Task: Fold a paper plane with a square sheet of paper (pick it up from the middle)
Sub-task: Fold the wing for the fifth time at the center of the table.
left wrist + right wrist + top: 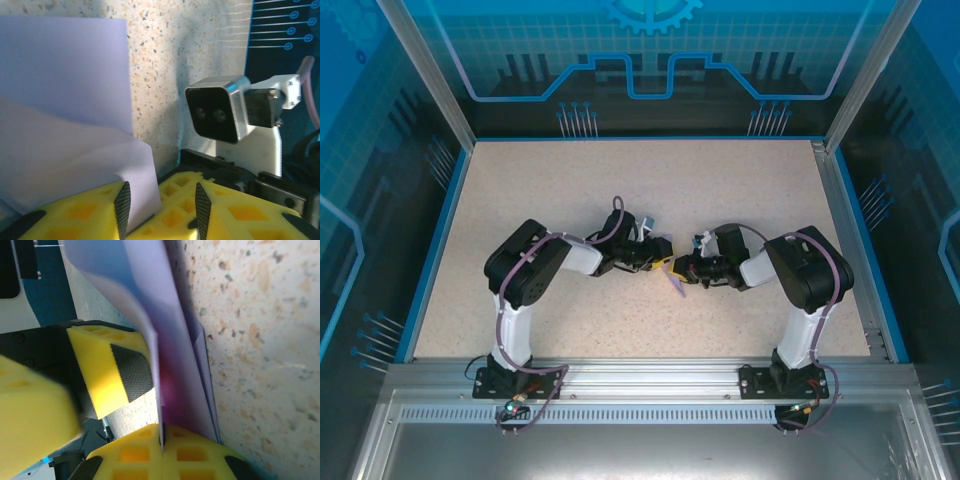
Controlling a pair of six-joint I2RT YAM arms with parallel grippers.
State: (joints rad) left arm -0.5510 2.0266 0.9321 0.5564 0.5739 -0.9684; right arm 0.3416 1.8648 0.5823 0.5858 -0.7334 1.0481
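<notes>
**Item: lavender sheet of paper (676,283), doubled into layers, held mid-table between two grippers.**
Location: centre of the speckled table (720,190), where both arms meet; the sheet stands edge-on just above the surface, one flap lying over another. Right gripper (161,445): fingers fully closed, with the sheet's lower edge pinched in their seam. Left gripper (162,200): jaws partly apart with a clear gap; the sheet's lower corner reaches in between the black pads (122,207), nearer one pad, not clamped. The right arm's wrist camera (215,112) faces the left gripper at close range.
</notes>
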